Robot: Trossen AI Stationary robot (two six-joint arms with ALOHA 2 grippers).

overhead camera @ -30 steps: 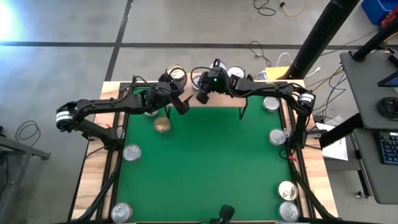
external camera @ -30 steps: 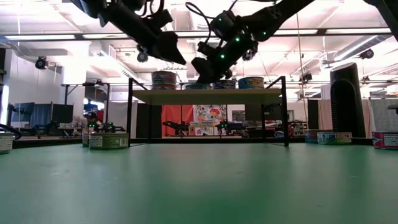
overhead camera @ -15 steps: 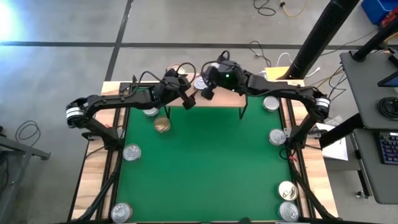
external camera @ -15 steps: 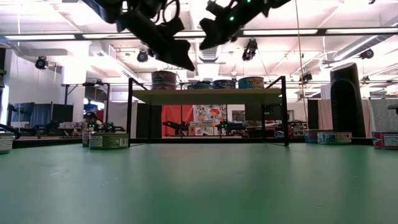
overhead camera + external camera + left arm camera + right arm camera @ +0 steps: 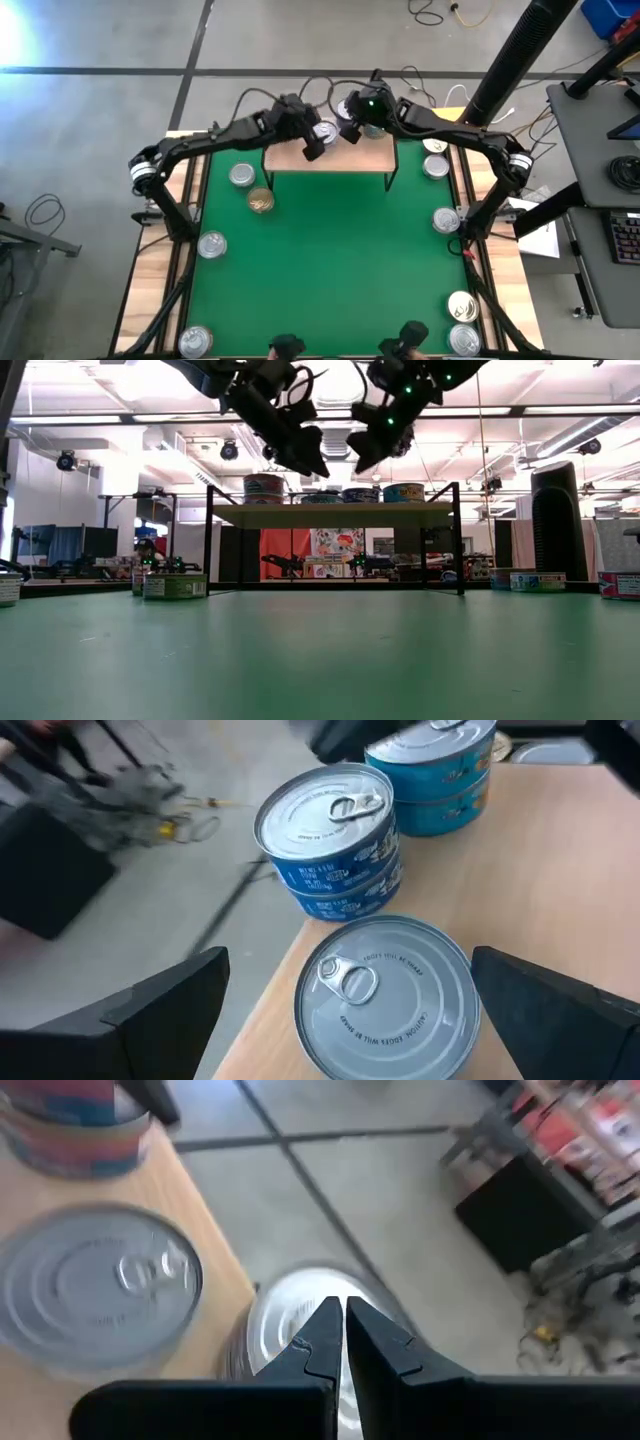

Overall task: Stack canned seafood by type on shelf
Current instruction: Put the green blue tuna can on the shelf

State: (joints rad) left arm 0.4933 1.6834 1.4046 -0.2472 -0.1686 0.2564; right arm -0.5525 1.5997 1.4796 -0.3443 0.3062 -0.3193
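Observation:
The shelf [image 5: 330, 160], a light-wood board on black legs, stands at the table's far edge with several tins on it. In the left wrist view a silver-topped tin [image 5: 385, 995] sits on the shelf [image 5: 560, 870], with a stack of two blue tins [image 5: 330, 845] and a teal stack [image 5: 435, 770] beyond. My left gripper [image 5: 312, 150] hovers open above the silver tin, clear of it [image 5: 300, 455]. My right gripper [image 5: 350, 135] is shut above the shelf [image 5: 365, 455], over a silver tin [image 5: 95, 1290] and holding nothing.
Loose tins lie on the green mat: a silver tin [image 5: 241, 176] and a gold tin [image 5: 261, 201] near the shelf's left legs, and several more along the left edge [image 5: 211, 244] and the right edge [image 5: 446, 219]. The mat's middle [image 5: 330, 260] is bare.
The right gripper has risen, and both have moved toward the table's far edge and somewhat to the right. They still stand over the shelf. The left stays open and the right stays shut. No tin has moved.

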